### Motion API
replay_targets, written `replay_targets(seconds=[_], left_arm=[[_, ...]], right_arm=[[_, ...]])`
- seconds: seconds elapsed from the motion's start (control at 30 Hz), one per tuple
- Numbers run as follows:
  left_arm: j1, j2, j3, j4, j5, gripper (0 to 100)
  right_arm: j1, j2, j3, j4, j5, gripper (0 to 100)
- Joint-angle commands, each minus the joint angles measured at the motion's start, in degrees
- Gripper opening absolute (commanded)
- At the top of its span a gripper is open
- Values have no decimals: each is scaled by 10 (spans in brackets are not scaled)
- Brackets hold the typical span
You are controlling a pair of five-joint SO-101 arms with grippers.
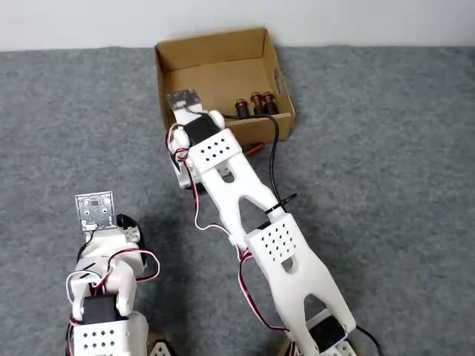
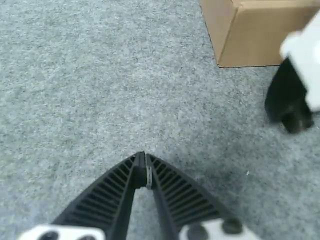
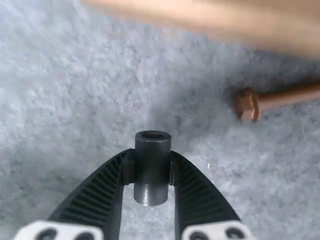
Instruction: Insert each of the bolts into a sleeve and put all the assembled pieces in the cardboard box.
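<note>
My right gripper [image 3: 151, 161] is shut on a black sleeve [image 3: 152, 150], which stands upright between the fingers just above the grey carpet. A copper-coloured bolt [image 3: 280, 99] lies on the carpet a short way off, beside the cardboard box wall [image 3: 225, 22]. In the high view the right arm [image 1: 223, 159] stretches to the front of the cardboard box [image 1: 169, 70]. Three assembled pieces [image 1: 256, 104] stand inside the box against its right wall. My left gripper [image 2: 145, 167] is shut with nothing in it, low over bare carpet near the bottom left [image 1: 128, 226].
The box corner [image 2: 250, 35] shows ahead of the left gripper, with part of the right arm [image 2: 295, 80] beside it. Black and red cables [image 1: 273, 159] trail along the right arm. Grey carpet [image 1: 386, 148] lies open to the right and left of the box.
</note>
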Motion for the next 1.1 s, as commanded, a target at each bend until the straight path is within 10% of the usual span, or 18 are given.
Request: replay_targets(seconds=[0.0,0.37,0.53,1.07], left_arm=[[-1,1,-4,-18,-7,6],[-1,1,-4,-18,-8,6],[-1,1,-4,-18,-8,6],[33,1,-4,-17,-8,7]], right_arm=[[9,-34,40,14,-6,8],[8,22,51,-3,-6,144],[5,22,51,-1,-6,2],[9,-219,94,26,-25,8]])
